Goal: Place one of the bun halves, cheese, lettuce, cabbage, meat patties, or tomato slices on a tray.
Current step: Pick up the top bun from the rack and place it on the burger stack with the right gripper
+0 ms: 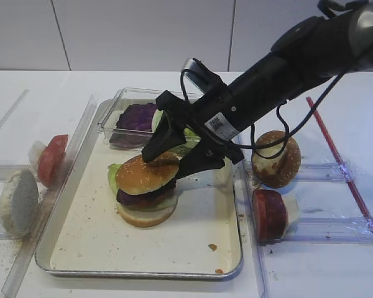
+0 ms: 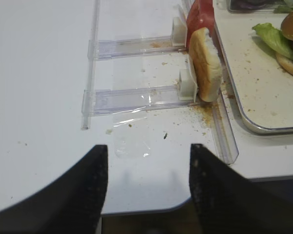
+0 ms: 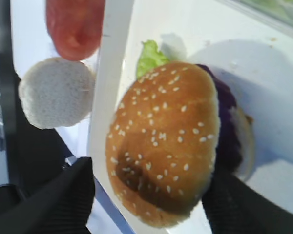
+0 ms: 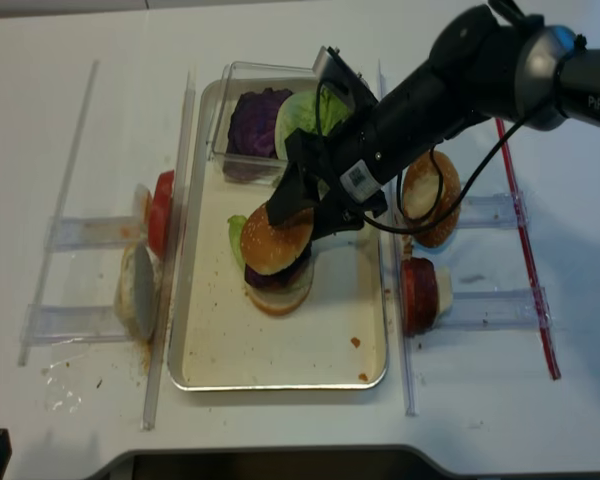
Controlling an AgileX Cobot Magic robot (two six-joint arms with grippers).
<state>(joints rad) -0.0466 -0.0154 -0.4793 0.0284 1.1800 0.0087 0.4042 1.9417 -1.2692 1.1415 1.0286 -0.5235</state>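
Straddling the sesame bun top (image 1: 147, 172), the right gripper (image 1: 171, 162) has its jaws spread wide, one finger on each side of the dome; from the wrist cam the pads look just beside the crust, can't tell if they touch. Bun top sits on a stack w/ purple cabbage (image 3: 223, 122), lettuce (image 3: 149, 57) and a pale bun bottom (image 1: 146, 215), all on the tray (image 1: 87, 248), left-centre. Left gripper (image 2: 147, 187) is over bare white table (image 2: 39, 73) near its front edge, jaws apart, holding nothing. Clear box (image 1: 115, 105) w/ more purple and green leaves at the tray's far end. Racks left and right hold a tomato slice (image 1: 51, 159), another bun (image 1: 275, 158), a second tomato slice (image 1: 270, 214). White wall panels behind.
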